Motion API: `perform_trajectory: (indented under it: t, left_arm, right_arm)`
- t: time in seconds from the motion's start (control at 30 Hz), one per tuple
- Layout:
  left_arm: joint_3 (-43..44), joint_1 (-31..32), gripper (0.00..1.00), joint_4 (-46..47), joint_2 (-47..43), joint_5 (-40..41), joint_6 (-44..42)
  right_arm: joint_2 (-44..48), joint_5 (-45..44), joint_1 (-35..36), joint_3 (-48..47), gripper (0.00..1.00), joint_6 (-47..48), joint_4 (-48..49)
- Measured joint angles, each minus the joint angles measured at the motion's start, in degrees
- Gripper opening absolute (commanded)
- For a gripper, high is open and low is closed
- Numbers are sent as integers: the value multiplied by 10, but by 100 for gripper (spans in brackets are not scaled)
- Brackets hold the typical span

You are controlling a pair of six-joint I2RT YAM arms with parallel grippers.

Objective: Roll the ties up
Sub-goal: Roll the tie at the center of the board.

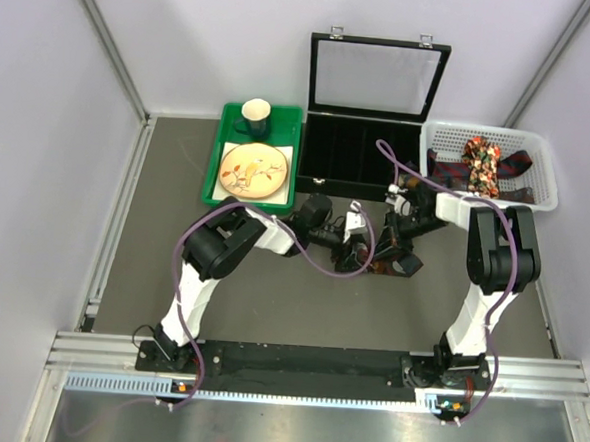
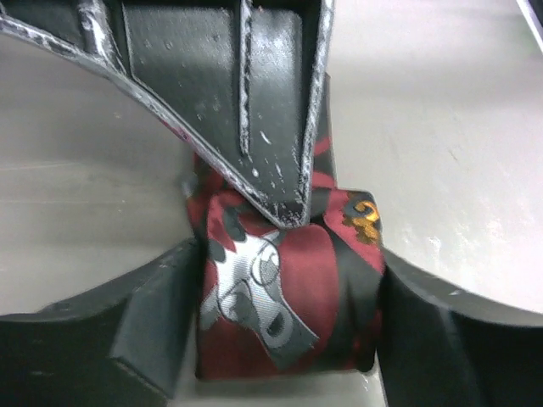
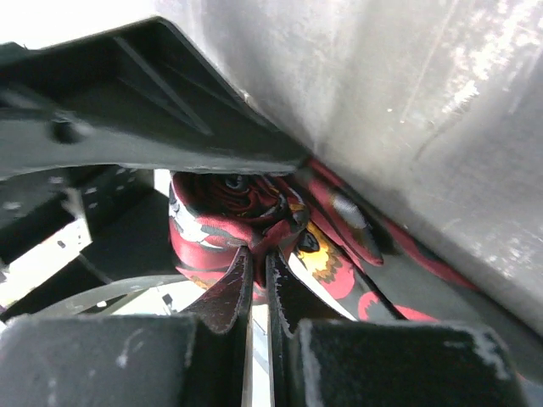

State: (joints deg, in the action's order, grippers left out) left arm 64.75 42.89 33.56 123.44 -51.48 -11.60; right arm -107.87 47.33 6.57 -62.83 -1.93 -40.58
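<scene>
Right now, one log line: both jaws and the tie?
left jaws: open, flanking rolled tie | right jaws: shut on its fabric | rolled tie: on table, between both arms

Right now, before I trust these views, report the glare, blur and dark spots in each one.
Top external: sharp and evenly lit, glare only on the metal strip at the near edge. Left wrist: the rolled tie is soft, the left gripper's fingers dark and blurred, pale sheen on the table. Right wrist: the right gripper's fingers blurred, tie in shade, table glaring upper right.
</scene>
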Motion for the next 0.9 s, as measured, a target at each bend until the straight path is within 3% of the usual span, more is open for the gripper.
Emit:
perform_trajectory:
  t: [0.17, 0.23, 0.27, 0.33, 0.43, 0.67, 0.9]
  left_arm:
    - [21, 7, 46, -6, 18, 2, 16]
    - [32, 11, 41, -34, 17, 8, 3]
    - [37, 12, 38, -51, 14, 12, -5]
    - [46, 17, 37, -91, 6, 28, -29]
    - [55, 28, 36, -160, -14, 77, -79]
    - [83, 54, 38, -307, -49, 181, -167]
    - [134, 69, 43, -409, -47, 229, -196]
  right_arm:
    - [0, -24, 0, -9, 0, 0, -6]
    - [0, -28, -1, -10, 0, 3, -7]
    - [0, -29, -1, -11, 6, 4, -7]
    - [0, -29, -2, -14, 24, 7, -11]
    - [0, -28, -6, -15, 37, 18, -18]
    - [6, 24, -27, -17, 50, 28, -26]
    - [14, 67, -8, -5, 46, -3, 4]
